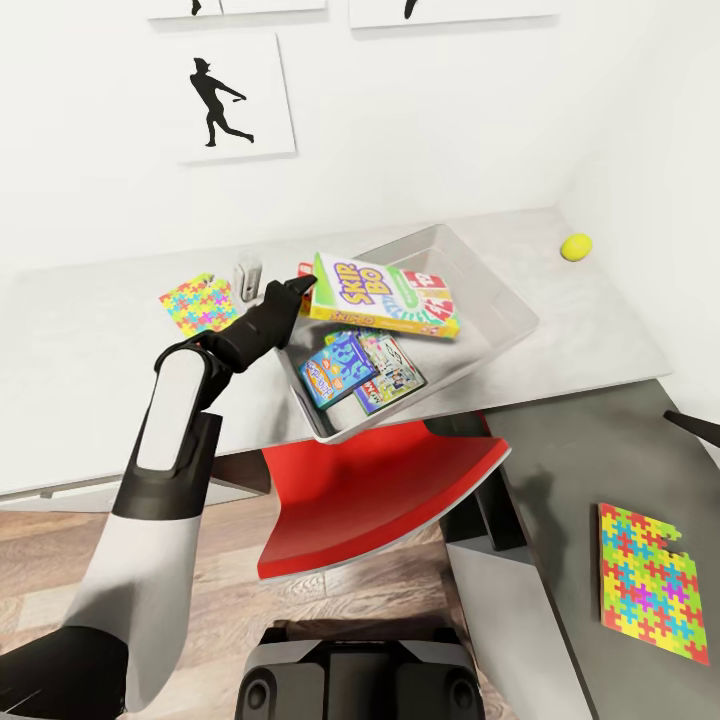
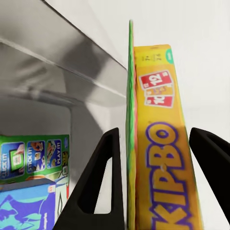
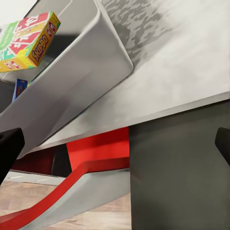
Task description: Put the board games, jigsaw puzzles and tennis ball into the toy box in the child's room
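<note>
**Skip-Bo box over the toy box, ready to go in**

Skip-Bo board game (image 1: 385,296) sits clamped by its short end in my left hand (image 1: 300,290); in the left wrist view my fingers (image 2: 103,179) stand on either face of the thin box, pinching it across its thickness. It hangs above the toy box (image 1: 495,300), tilted, its far end out over the open bin. I judge it light and stiff, a cardboard case with slick printed faces, so an edge grip like this could let it pivot or slide if I swing it fast. A hold nearer the middle of the long side would be steadier.

Below it, two board games already lie flat on the bin floor: the blue one (image 1: 337,368) and the white-green one (image 1: 392,372), side by side and overlapping a little.

Outward on the table (image 1: 90,330), one jigsaw puzzle (image 1: 197,304) lies just beside my left hand, another jigsaw puzzle (image 1: 650,582) rests on the dark section, and the tennis ball (image 1: 576,247) sits near the wall, well apart from the bin.

My right hand (image 3: 115,143) is spread open, empty, over the dark section, right of the red chair (image 1: 370,495).
</note>
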Available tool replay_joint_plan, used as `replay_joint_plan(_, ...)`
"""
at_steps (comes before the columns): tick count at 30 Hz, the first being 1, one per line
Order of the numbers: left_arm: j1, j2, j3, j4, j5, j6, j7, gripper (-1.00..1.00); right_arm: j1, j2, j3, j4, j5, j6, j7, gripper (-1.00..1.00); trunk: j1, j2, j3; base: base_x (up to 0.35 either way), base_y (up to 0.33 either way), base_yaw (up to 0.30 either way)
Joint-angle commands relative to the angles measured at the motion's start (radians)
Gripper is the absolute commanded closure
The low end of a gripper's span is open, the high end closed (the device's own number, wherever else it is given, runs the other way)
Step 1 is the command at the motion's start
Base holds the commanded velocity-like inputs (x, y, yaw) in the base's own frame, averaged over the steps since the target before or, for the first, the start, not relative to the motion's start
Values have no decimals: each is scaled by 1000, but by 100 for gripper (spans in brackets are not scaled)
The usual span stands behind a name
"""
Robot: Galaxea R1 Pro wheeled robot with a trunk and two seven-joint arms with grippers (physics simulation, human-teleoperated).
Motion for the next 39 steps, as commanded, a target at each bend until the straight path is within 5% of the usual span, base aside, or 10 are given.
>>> replay_joint_plan(1, -1, 0, 0, -1, 11, 0, 9, 100, -1, 0, -1, 0, 0, 5, 3, -100, 1, -2, -1, 0, 0, 0)
replay_joint_plan(39, -27, -14, -1, 87, 16, -38, -1, 100, -1, 2, -2, 0, 0, 5, 5, -100, 1, -2, -1, 0, 0, 0)
